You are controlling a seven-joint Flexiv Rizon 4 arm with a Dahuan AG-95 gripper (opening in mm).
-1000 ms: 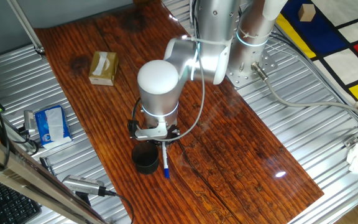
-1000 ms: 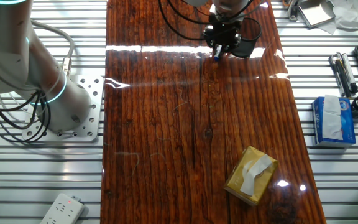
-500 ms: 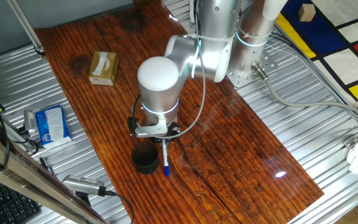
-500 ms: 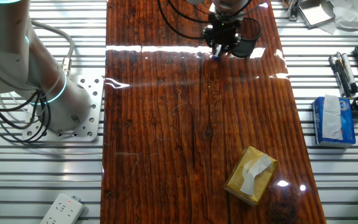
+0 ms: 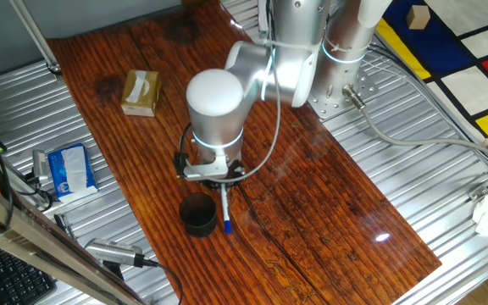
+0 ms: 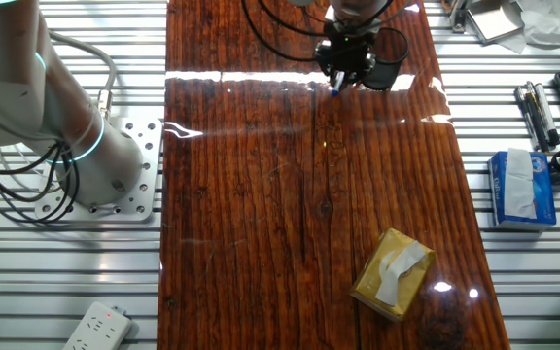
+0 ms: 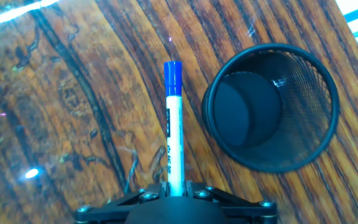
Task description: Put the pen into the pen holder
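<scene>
My gripper (image 7: 175, 190) is shut on the pen (image 7: 173, 124), a slim white marker with a blue cap that points away from the hand, held above the wooden table. The pen also shows under the hand in one fixed view (image 5: 224, 212) and its blue tip in the other fixed view (image 6: 336, 89). The pen holder (image 7: 271, 106), a black mesh cup, stands upright and empty just right of the pen in the hand view. It sits beside the pen in one fixed view (image 5: 198, 216) and partly behind the gripper (image 6: 347, 64) in the other fixed view (image 6: 389, 73).
A gold tissue pack (image 5: 141, 91) lies farther along the table (image 5: 312, 220). A blue tissue pack (image 5: 68, 168) and a silver-grey tool (image 5: 113, 252) lie off the table's edge on the metal slats. The arm's base (image 6: 66, 146) stands at the side.
The hand has risen a little with the pen; the pen's blue tip sits higher above the table than a second ago. The cup has not moved.
</scene>
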